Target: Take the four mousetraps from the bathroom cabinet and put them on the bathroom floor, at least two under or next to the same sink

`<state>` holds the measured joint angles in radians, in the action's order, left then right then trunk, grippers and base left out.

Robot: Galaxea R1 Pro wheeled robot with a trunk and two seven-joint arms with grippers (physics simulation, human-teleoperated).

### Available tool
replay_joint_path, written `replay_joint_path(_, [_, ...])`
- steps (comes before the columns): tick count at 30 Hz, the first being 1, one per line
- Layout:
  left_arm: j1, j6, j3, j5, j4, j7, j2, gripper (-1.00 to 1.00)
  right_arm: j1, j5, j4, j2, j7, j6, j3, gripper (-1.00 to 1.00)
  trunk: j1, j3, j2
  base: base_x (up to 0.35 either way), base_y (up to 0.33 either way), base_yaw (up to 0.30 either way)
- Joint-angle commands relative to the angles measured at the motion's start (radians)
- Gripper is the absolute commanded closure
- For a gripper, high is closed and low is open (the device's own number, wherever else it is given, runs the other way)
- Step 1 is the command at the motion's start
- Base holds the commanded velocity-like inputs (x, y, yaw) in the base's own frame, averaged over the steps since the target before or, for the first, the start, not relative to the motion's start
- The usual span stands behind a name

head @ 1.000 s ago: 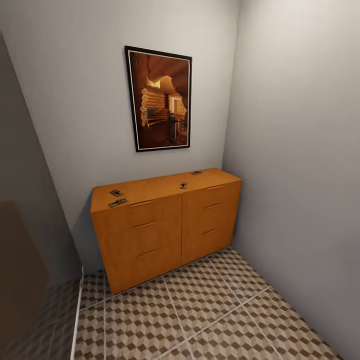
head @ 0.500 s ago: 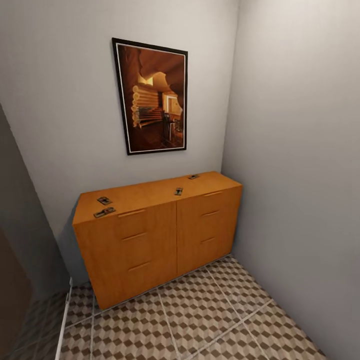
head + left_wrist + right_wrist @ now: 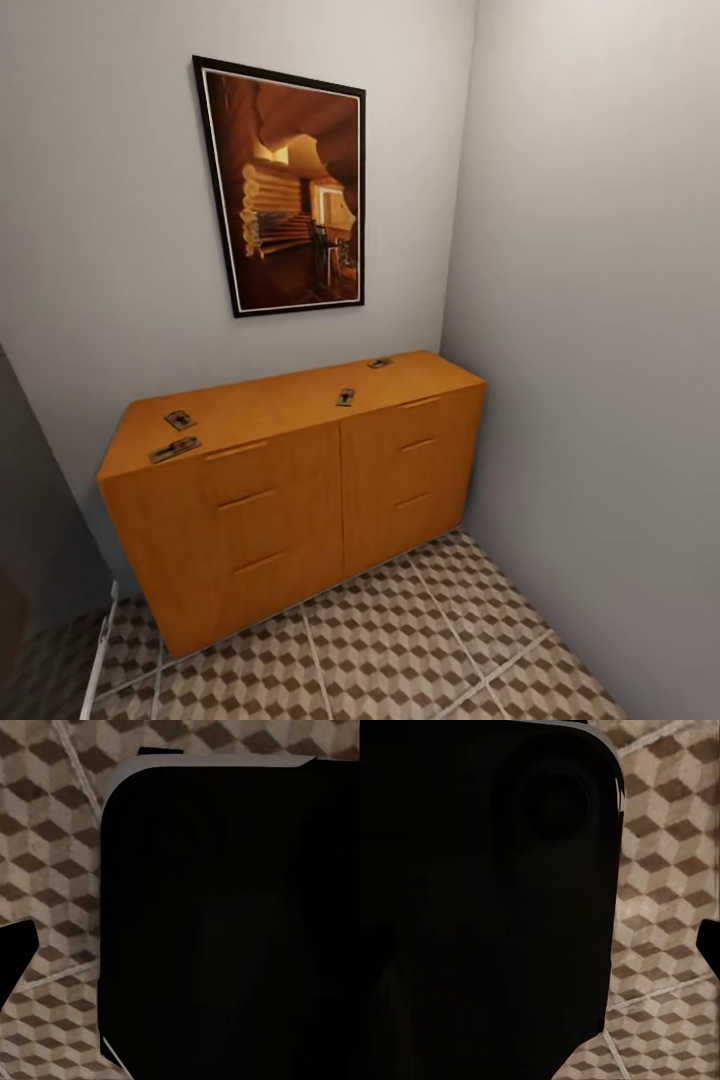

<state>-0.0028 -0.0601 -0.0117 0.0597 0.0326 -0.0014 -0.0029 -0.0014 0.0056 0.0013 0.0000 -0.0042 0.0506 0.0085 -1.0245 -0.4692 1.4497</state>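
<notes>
Here, four mousetraps [image 3: 175, 449] atop cabinet [image 3: 300, 490], both hands' grip state untellable.

On the cabinet [image 3: 290, 480], the four mousetraps [image 3: 176, 449] [image 3: 180, 420] [image 3: 345, 397] [image 3: 379, 363] are too small to make out their metal parts, while a black robot body [image 3: 225, 922] [image 3: 487, 900] hides most of the bathroom floor [image 3: 52, 870] [image 3: 667, 907] in both wrist views.
</notes>
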Motion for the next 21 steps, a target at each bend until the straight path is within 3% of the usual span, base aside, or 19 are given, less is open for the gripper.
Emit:
replay_joint_path(1, [0.000,-0.003,-0.001,0.006,0.000,0.000,0.000,-1.00,0.000,0.001,0.000,0.000,0.000,0.003,0.001,-1.00,-0.001,-0.001,0.000,0.295,-0.102,0.000])
replay_joint_path(21, [0.000,-0.004,-0.001,0.006,0.000,0.000,0.000,-1.00,0.000,0.000,0.000,0.000,0.000,0.003,0.001,-1.00,-0.001,-0.001,0.000,0.286,-0.102,0.000])
